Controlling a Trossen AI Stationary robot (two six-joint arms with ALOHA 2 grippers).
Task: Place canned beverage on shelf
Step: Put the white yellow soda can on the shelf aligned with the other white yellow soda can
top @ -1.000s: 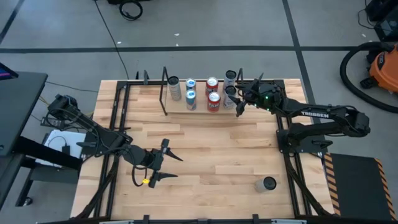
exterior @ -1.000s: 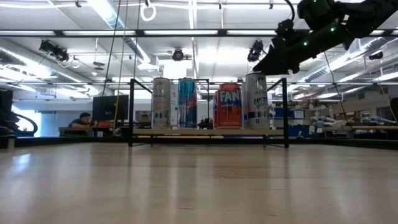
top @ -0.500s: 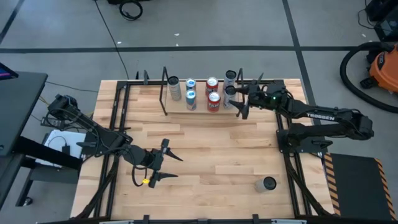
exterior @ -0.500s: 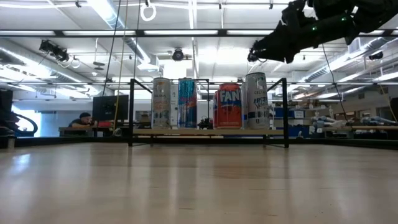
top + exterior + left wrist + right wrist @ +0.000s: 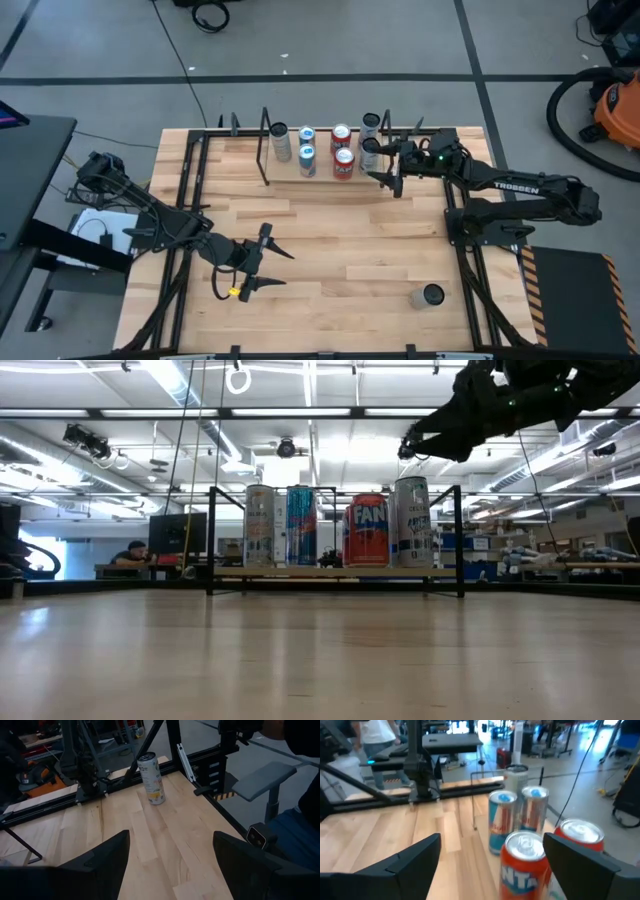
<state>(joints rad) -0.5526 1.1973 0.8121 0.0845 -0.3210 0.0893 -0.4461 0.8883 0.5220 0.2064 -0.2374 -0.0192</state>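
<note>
The shelf (image 5: 330,572), a low wood board between black rod uprights (image 5: 265,150), stands at the table's far middle. Several upright cans (image 5: 344,160) stand on it, blue, silver and orange ones (image 5: 522,855). My right gripper (image 5: 388,168) hovers open and empty just right of the cans and above them (image 5: 425,440). A lone can (image 5: 430,296) stands upright on its base on the table near the right front; it also shows in the left wrist view (image 5: 151,778). My left gripper (image 5: 262,262) is open and empty over the table's near left.
Black frame rails (image 5: 190,200) run along the table's left and right sides. The right arm's base (image 5: 490,220) stands at the right edge. Bare wood (image 5: 350,230) lies between the shelf and the lone can. People and workbenches show in the room beyond the table.
My right gripper has risen from beside the rightmost cans on the shelf and drawn back a little toward the table's near edge, levelling out. The cans on the shelf stay where they were.
</note>
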